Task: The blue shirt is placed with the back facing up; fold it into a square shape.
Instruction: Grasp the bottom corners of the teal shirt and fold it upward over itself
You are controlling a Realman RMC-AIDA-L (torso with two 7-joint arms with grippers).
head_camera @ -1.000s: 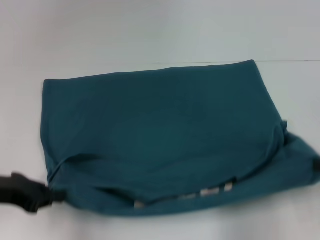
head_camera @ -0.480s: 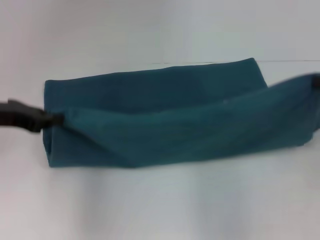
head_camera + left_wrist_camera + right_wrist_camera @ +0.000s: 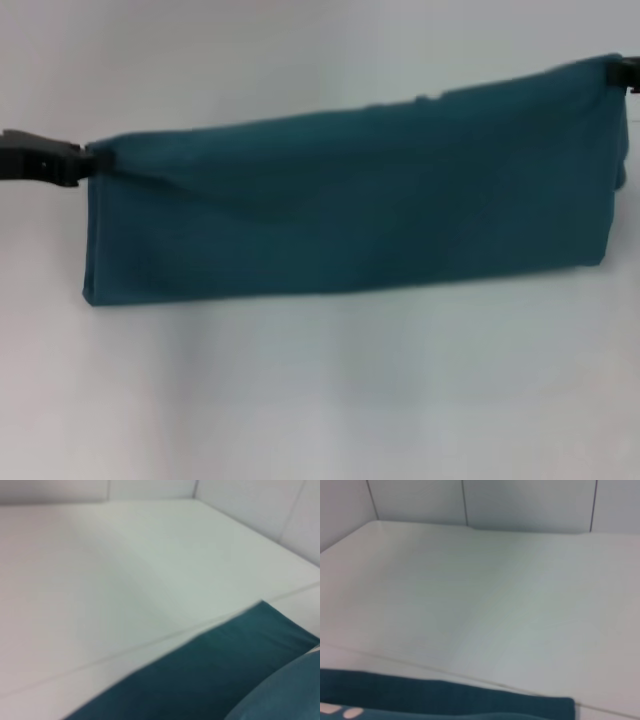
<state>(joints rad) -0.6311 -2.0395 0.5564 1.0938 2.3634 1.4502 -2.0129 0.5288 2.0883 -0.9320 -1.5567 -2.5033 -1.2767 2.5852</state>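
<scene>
Head view: blue shirt (image 3: 350, 210) pinched at both far corners by left hand (image 3: 88, 162) and right hand (image 3: 612, 72); uneven release would skew the fold on the table (image 3: 320, 400).

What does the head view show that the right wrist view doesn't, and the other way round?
Only the head view shows both arms at work: the left gripper and right gripper each pinch a top corner of the blue shirt. Only the right wrist view shows white lettering on the shirt, plus the tiled wall. Both show teal fabric on the white table.
</scene>
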